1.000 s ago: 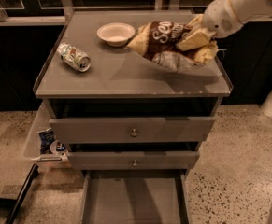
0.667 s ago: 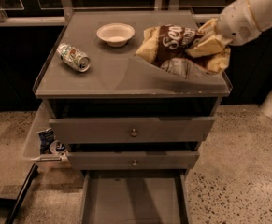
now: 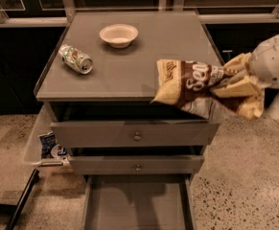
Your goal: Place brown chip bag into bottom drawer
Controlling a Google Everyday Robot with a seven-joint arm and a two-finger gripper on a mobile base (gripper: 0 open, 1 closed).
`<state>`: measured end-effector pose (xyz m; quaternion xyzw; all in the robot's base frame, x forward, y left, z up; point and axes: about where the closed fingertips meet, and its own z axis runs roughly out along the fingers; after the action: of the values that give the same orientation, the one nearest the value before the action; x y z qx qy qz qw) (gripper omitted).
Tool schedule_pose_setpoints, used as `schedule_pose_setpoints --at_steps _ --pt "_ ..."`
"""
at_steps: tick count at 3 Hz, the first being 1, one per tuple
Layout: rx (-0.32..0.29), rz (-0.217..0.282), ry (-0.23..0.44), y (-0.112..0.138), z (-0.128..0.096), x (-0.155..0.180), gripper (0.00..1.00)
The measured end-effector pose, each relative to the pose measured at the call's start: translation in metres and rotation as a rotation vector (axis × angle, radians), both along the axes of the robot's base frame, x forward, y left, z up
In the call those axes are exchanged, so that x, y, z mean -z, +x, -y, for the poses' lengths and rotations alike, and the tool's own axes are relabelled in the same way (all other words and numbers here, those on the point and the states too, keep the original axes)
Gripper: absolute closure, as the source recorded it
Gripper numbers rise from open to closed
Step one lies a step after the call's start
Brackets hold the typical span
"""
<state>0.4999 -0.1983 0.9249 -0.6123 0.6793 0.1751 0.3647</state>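
Starting at nine o'clock in the camera view, I see a small blue-white packet (image 3: 50, 146) down in a clear bin beside the grey cabinet (image 3: 129, 83). A dented can (image 3: 75, 59) lies on its side on the cabinet top, with a pale bowl (image 3: 119, 34) toward two o'clock from it. Below, the two upper drawers are closed or nearly so, while the bottom drawer (image 3: 136, 207) stands pulled out at six o'clock, its flat floor bare. Further right, the brown chip bag (image 3: 189, 83) hangs in the air over the cabinet's front right corner, clear of the top as far as I can judge. Its long axis runs roughly from nine to three o'clock and sags a little at the free end. My gripper (image 3: 236, 84) sits at three o'clock, clamped shut on the bag's right end, so the whole bag stretches away from my fingers toward nine. The open drawer lies at about seven o'clock from my gripper, well below and to the left. I judge the coming move to be a descent down and inward, bringing the bag's length over the tray before I let go.
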Motion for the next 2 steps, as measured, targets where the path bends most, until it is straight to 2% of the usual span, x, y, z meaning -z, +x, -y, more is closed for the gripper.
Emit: schedule_pose_setpoints --at_steps 1,2 --pt "-0.018 -0.059 -0.011 -0.0505 0.0032 0.0417 1.0" --pt "-0.018 -0.059 -0.011 -0.0504 0.0032 0.0416 1.0"
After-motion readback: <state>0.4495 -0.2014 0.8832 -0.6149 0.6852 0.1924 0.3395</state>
